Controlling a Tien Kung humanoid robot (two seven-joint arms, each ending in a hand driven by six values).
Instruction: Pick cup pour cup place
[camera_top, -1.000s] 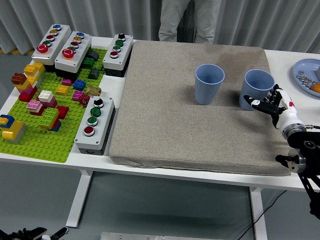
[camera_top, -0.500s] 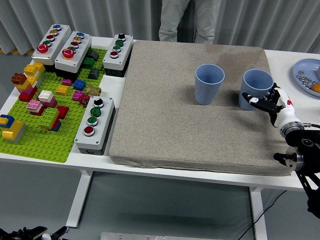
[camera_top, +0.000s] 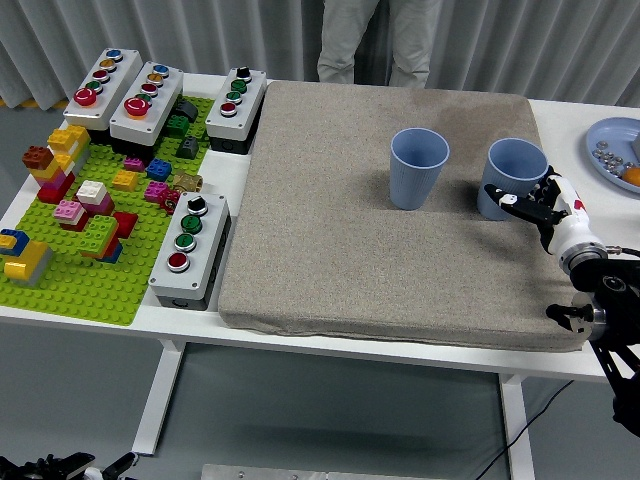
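Note:
Two light blue cups stand upright on the grey mat (camera_top: 330, 250). The left cup (camera_top: 418, 168) is free. My right hand (camera_top: 528, 203) sits low against the near right side of the right cup (camera_top: 512, 165), which rests on the mat. Its thumb (camera_top: 497, 192) lies across the cup's front and its other fingers (camera_top: 548, 188) run along the cup's right side, still spread. I cannot see what is inside either cup. My left hand (camera_top: 60, 466) rests low at the bottom left corner, below the table.
A green baseplate (camera_top: 90, 270) with several toy bricks and several grey button boxes (camera_top: 190, 250) fill the table's left side. A blue plate (camera_top: 612, 140) with small items sits at the far right. A person's legs (camera_top: 370, 40) show at the far side.
My right hand moved slightly left at the right cup and its thumb stayed across the cup's front. The cup shifted slightly left. Nothing moved in the last half second.

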